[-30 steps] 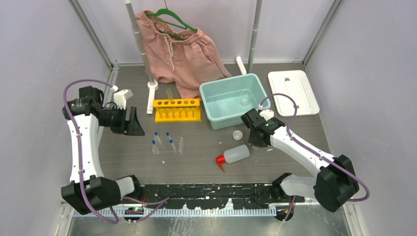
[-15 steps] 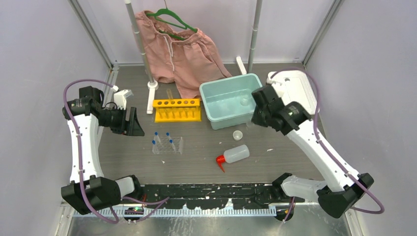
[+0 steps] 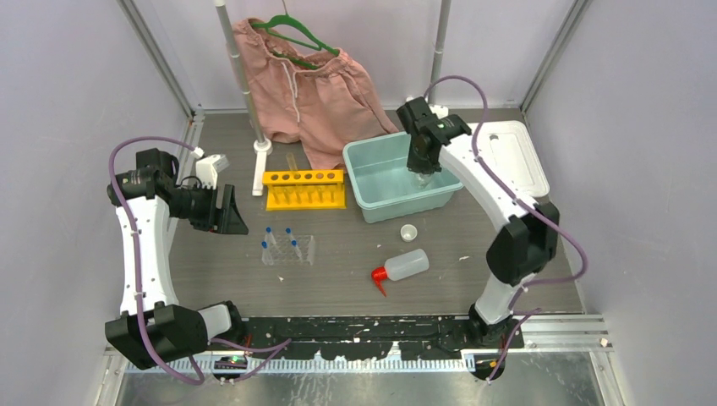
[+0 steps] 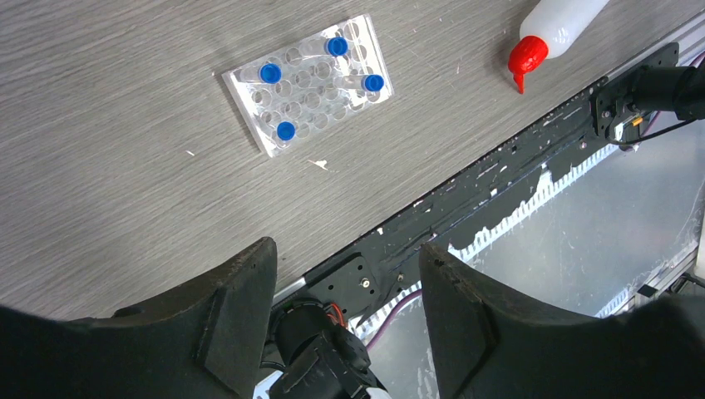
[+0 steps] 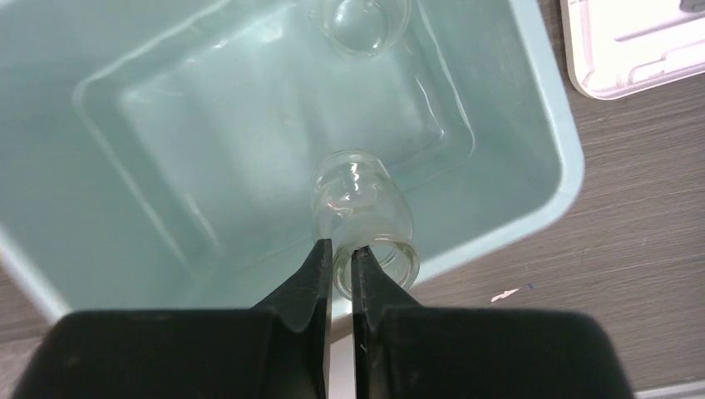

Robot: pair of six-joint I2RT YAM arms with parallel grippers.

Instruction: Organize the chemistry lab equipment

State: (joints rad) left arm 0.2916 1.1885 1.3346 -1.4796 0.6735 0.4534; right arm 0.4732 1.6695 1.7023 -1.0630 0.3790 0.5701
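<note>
My right gripper (image 5: 342,249) is shut on the rim of a small clear beaker (image 5: 364,208) and holds it over the teal bin (image 5: 544,125); it hangs above the bin in the top view (image 3: 422,167). A second clear beaker (image 5: 359,23) stands inside the bin. My left gripper (image 4: 349,274) is open and empty, at the left (image 3: 227,211). The clear rack (image 3: 287,249) holds several blue-capped vials (image 4: 270,72). The yellow rack (image 3: 304,188) holds glass tubes. The white squeeze bottle with red nozzle (image 3: 401,266) lies on its side. The tiny white cup (image 3: 408,232) stands before the bin.
Pink shorts on a green hanger (image 3: 304,85) hang from a stand at the back. A white lid (image 3: 507,156) lies right of the bin. A black rail (image 3: 355,330) runs along the near edge.
My right arm has lifted the beaker from the table near the white cup and carried it back and left over the teal bin. The left arm has not moved.
</note>
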